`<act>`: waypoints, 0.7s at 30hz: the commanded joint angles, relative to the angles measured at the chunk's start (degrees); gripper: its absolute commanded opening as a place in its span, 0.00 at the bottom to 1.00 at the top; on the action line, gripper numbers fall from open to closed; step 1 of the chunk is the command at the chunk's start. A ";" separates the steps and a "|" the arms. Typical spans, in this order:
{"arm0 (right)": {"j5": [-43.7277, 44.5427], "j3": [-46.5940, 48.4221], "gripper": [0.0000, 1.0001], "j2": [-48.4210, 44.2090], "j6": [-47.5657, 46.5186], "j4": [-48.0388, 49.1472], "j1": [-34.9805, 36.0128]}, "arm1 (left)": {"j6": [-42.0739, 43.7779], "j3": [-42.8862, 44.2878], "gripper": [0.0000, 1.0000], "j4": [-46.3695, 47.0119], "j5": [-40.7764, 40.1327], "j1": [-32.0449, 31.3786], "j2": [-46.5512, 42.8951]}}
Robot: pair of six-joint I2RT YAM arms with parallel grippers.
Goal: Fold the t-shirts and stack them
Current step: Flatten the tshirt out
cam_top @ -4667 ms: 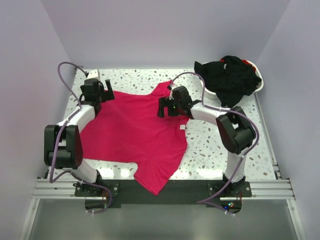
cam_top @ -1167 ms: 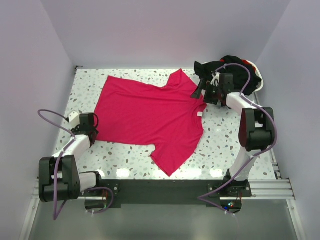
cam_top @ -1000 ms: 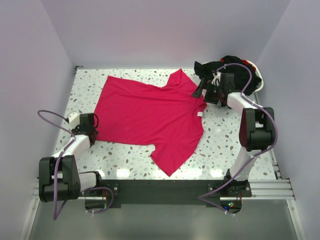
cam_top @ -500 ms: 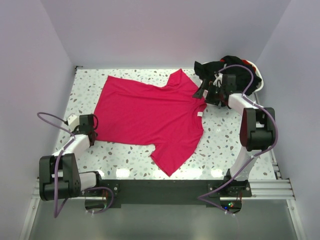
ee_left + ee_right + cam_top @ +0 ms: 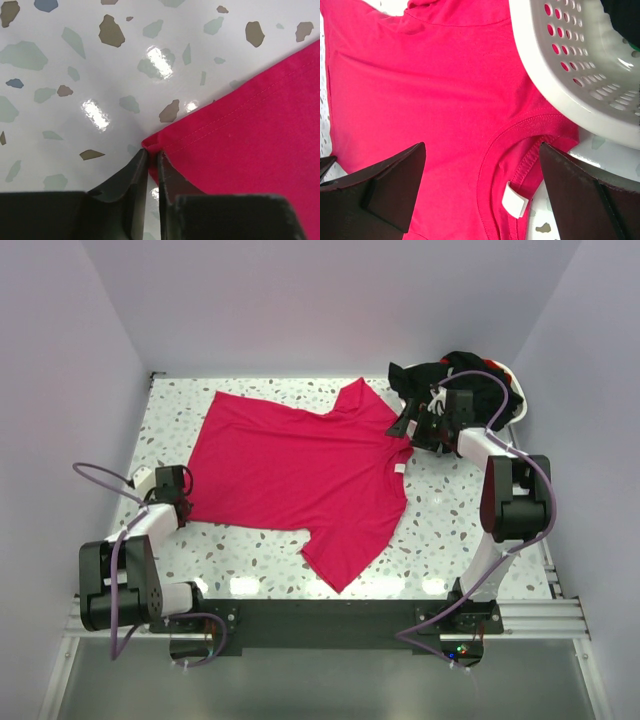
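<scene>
**Pinkish-red t-shirt laid out flat: my remote count**

Item 1: plain pinkish-red fabric short-sleeved t-shirt (image 5: 300,470), spread on the speckled white tabletop (image 5: 450,530), collar toward the right arm. Its small white neck label (image 5: 514,199) is showing.

Item 2: black fabric t-shirts (image 5: 460,390), heaped in the white perforated plastic basket (image 5: 560,75) at the far right corner.

Item 3: left gripper (image 5: 152,152), low at the shirt's near-left hem corner. Its jaws are almost together, with only a thin slit between them. I cannot tell whether cloth is caught.

Item 4: right gripper (image 5: 481,150), above the collar and just beside the basket. Its jaws are spread wide and hold nothing.
</scene>
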 commanded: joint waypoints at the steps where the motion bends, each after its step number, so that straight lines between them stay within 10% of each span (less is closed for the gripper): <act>1: -1.26 -0.58 0.99 -3.25 0.53 2.09 -0.18 | 0.62 1.44 0.13 1.27 2.81 0.45 1.77; 4: -0.91 -0.84 0.99 -3.60 0.53 2.18 -0.19 | 1.06 1.70 0.00 1.45 3.34 0.45 2.38; 13: -5.48 -3.48 0.98 -7.20 2.29 6.04 0.69 | 1.76 -1.11 0.00 7.15 5.88 0.45 -1.22; 21: 5.40 -8.20 0.94 -15.97 -0.53 0.86 15.27 | 2.99 -3.92 0.00 12.43 6.33 0.45 -5.87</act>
